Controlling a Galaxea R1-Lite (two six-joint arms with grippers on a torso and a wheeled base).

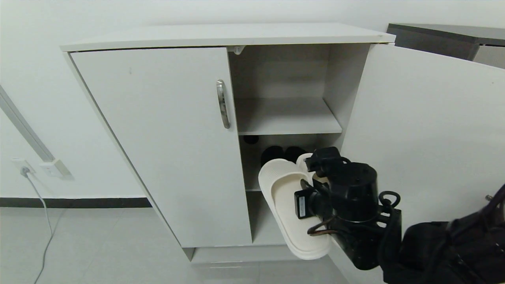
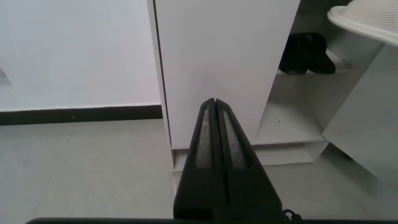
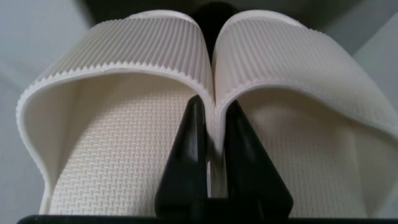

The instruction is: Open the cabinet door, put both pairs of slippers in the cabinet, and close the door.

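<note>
**Head view:** The white cabinet stands with its right door swung wide and its left door, with a curved metal handle, shut. My right gripper holds the white slippers in front of the lower opening, at 5 o'clock from the handle. The pair is tilted, 1 end toward the compartment and the other hanging toward the floor. The black slippers already sit deep in that compartment, at 12 o'clock from the white pair and under the bare shelf. By my reading, 1 pair is stowed and the 2nd is on its way in.

**Left wrist view:** My left gripper is idle, its jaws pressed together on nothing, low over the pale tiled floor and facing the shut door.

**Right wrist view:** My 2 dark fingers pinch the inner strap edges of both slippers at once, so 1 grasp carries the pair. The material looks like soft foam, with ribbed straps, waffle-patterned footbeds and rounded rims. It probably gives under the clamp.
</note>
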